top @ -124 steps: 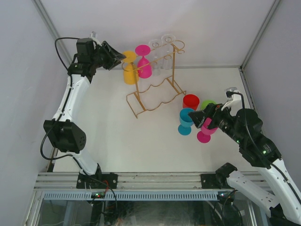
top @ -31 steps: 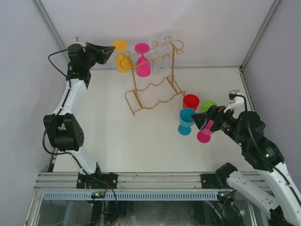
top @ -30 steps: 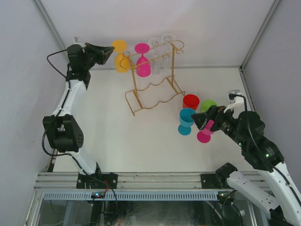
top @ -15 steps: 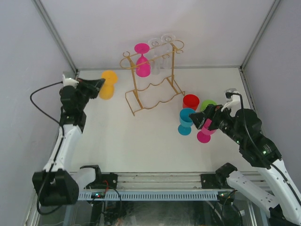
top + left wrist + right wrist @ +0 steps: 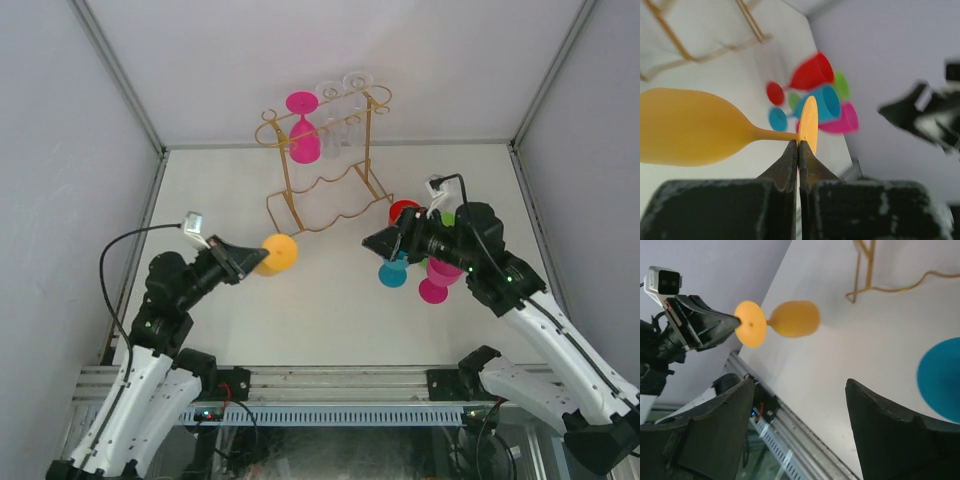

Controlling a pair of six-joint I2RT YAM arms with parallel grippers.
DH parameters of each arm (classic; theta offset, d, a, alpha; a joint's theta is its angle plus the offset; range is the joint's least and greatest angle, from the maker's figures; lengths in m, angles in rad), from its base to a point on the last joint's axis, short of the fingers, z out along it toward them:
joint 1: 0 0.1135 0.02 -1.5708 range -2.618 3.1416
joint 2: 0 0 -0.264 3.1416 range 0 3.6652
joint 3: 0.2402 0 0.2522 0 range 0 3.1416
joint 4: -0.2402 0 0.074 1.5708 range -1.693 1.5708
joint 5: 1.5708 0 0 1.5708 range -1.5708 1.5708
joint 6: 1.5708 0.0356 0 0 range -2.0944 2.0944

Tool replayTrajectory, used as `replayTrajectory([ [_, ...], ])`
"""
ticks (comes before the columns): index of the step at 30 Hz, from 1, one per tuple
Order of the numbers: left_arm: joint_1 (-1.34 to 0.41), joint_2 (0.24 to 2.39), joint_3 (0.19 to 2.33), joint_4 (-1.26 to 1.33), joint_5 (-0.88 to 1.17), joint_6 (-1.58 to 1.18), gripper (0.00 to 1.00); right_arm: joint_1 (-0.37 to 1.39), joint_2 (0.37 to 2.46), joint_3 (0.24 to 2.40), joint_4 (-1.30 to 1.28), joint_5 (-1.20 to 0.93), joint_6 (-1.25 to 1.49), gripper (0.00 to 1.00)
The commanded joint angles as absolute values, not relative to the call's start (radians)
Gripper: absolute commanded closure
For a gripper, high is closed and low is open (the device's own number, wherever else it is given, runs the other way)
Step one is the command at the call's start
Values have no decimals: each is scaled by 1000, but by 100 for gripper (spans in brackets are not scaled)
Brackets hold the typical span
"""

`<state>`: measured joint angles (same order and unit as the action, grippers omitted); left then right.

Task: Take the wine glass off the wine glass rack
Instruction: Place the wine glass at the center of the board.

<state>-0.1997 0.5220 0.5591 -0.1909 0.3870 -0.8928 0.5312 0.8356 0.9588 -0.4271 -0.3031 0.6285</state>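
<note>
Checking in, Ben: is the wine glass off the wine glass rack [image 5: 322,190] yet?

Ben: One is. The yellow wine glass [image 5: 277,252] is clear of the wire, out in front of the rack's base and apart from it, upside down in the left hand [image 5: 250,266]. The left wrist view shows the fingers [image 5: 790,160] pinched tight on the stem right by the foot, with the bowl hanging down.

Ana: Is it down on the desk [image 5: 215,190]?

Ben: It looks to be held above it, though overhead I can't be sure. I'd judge the lift-off done. What's left is setting it down, probably upright, and letting go.

Ana: And the other hand?

Ben: The right hand [image 5: 372,240] is spread wide and holds nothing. It points toward the yellow glass from beside the cluster of coloured glasses [image 5: 393,262] on the desk.

Ana: What hangs on the rack?

Ben: A pink glass [image 5: 304,140] hangs upside down from the top rail, with clear glasses [image 5: 340,125] next to it. Whether those count toward the task, I can't say.

Ana: Any brand, label or writing?

Ben: None I can read. There is no print on the glasses, the rack or the arms. The small white camera block [image 5: 662,280] on the left wrist shows no legible text either.
</note>
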Motion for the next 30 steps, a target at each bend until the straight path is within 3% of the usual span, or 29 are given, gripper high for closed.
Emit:
replayTrajectory([
  [1,-420,531,575,-146,387,-853,100,532,909,957,-236,-511,775,29],
  [9,-658,673,683,-16,371,-813,100,610,1007,956,-167,-642,833,40],
  [21,-699,706,684,111,406,-845,100,623,1057,948,-161,-761,820,55],
  [25,-704,716,686,133,439,-847,100,623,1075,948,-118,-818,839,67],
  [30,-706,732,683,158,460,-859,100,612,1074,927,-16,-847,891,100],
])
